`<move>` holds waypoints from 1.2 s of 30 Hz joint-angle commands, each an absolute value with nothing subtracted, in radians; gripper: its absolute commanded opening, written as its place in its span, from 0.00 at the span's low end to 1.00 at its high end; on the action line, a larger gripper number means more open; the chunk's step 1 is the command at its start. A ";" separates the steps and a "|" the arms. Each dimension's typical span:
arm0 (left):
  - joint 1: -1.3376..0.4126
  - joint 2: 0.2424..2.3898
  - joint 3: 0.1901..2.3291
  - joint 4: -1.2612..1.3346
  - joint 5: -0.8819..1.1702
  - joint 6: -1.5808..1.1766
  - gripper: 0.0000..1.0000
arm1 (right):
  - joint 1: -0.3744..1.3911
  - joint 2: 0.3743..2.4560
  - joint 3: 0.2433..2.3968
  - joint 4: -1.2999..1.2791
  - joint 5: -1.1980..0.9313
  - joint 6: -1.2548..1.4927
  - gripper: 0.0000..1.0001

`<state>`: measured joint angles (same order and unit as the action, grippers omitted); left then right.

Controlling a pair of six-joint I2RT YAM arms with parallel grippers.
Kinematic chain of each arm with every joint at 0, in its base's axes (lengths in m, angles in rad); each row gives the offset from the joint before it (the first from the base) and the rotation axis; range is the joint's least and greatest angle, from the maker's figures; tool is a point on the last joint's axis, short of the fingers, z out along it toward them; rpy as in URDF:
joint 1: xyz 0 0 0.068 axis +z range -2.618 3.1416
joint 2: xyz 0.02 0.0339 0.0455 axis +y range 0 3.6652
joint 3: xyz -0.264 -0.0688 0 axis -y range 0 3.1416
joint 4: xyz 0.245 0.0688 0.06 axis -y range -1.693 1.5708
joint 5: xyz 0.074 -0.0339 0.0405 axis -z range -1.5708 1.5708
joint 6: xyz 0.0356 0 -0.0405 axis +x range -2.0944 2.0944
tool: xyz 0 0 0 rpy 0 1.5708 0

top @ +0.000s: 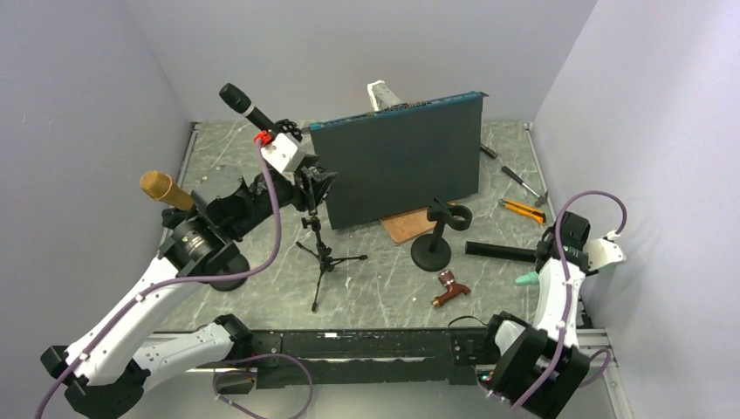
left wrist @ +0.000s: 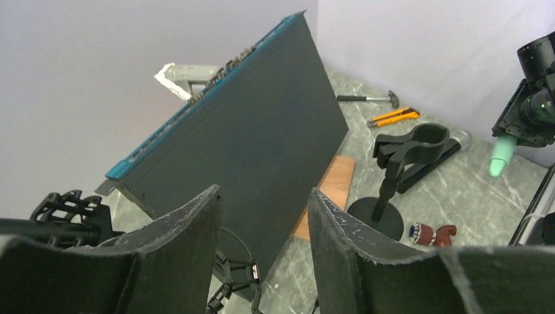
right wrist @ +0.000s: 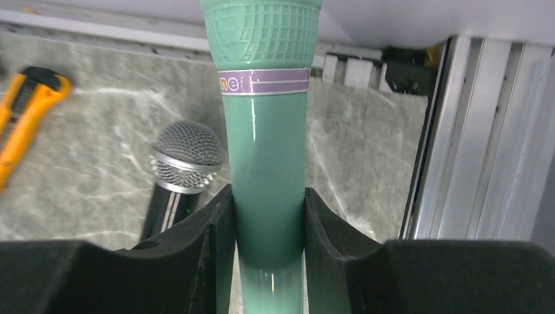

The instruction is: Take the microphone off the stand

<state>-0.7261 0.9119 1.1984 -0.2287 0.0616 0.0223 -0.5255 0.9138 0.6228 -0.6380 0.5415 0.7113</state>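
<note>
Black microphone [top: 247, 107] sits tilted in the spider mount [top: 288, 133], head up-left. Left gripper [left wrist: 263, 196] is just beside it, jaws about half apart with nothing between them, aimed at the dark board [top: 401, 161], not the mic. Reads as the approach: swing left, square the fingers across the mic body, close firm, pull along its axis so the tripod stand [top: 324, 255] doesn't tip. Clip stand [top: 436, 236] is empty. Right gripper [right wrist: 265, 196] is clamped on the mint microphone [right wrist: 265, 131], clear of any stand.

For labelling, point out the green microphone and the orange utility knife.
green microphone [right wrist: 265, 170]: right wrist view, mid-handle.
orange utility knife [right wrist: 19, 131]: right wrist view, orange body.
</note>
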 commanded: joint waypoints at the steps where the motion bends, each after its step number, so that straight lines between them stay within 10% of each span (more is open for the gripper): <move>1: -0.729 0.906 1.188 -0.156 0.038 0.048 0.54 | -0.542 0.973 0.632 -0.688 0.554 0.847 0.00; 15: -0.730 0.847 1.189 -0.197 0.051 0.009 0.55 | -0.597 1.083 0.506 -0.499 0.313 0.909 0.02; 26: -0.729 0.801 1.249 -0.374 0.003 0.027 0.56 | -0.597 1.002 0.522 -0.489 0.329 0.829 0.86; 36: -0.728 0.671 1.196 -0.506 -0.182 0.007 0.53 | -0.494 0.830 0.785 -0.609 0.235 0.701 1.00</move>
